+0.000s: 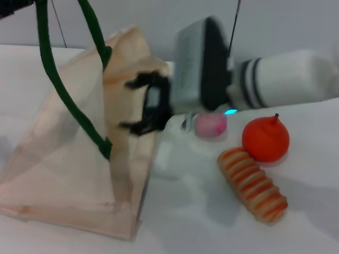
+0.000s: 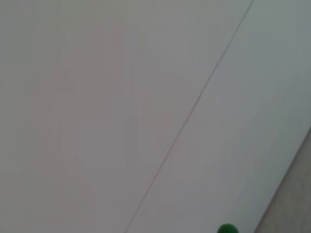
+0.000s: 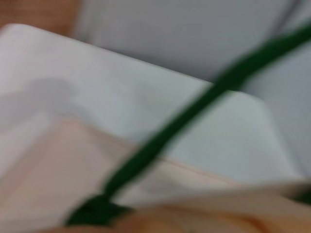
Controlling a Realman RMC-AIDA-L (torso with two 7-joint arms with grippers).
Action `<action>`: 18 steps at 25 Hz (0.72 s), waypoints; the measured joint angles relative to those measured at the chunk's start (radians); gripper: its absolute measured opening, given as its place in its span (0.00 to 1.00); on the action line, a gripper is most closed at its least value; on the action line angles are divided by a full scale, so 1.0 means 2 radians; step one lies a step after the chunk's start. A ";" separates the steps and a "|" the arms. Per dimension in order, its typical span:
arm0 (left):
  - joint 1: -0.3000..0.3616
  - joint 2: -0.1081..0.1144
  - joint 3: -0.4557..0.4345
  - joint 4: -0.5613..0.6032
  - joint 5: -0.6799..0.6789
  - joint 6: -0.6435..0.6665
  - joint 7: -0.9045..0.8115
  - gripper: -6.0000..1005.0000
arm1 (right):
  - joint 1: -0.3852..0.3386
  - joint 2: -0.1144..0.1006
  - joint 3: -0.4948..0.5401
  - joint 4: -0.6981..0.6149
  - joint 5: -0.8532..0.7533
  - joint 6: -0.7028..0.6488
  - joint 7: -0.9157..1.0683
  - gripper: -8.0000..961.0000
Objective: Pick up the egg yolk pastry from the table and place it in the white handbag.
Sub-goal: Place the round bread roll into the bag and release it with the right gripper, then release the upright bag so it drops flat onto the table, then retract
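One risk: the right gripper (image 1: 142,106), spread wide at the bag's (image 1: 63,159) mouth, could have snagged a handle (image 1: 79,114), dragging it.

A cream-beige cloth handbag (image 1: 69,164) with dark green rope handles (image 1: 69,100) lies on its side on a white worktop (image 1: 212,222), and a black gripper (image 1: 148,108) on a grey-and-black arm with a white, dark-striped sleeve is at the bag's edge. Beside it lie a pink round bun (image 1: 210,125), a bright orange ball-shaped fruit (image 1: 265,138) with a small dark stem, and a ridged roll (image 1: 252,184) banded in orange and pale cream stripes.
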 joint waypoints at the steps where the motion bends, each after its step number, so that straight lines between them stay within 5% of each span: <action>1: 0.000 0.000 -0.001 0.001 -0.002 -0.003 0.000 0.25 | -0.021 0.001 0.025 -0.024 -0.028 0.001 0.011 0.93; 6: 0.009 0.000 -0.001 0.010 -0.023 -0.027 0.002 0.25 | -0.130 0.004 0.143 -0.129 -0.078 0.017 0.027 0.93; 18: 0.031 -0.009 -0.003 0.084 -0.039 -0.122 0.109 0.26 | -0.193 0.005 0.254 -0.114 0.089 0.022 -0.072 0.93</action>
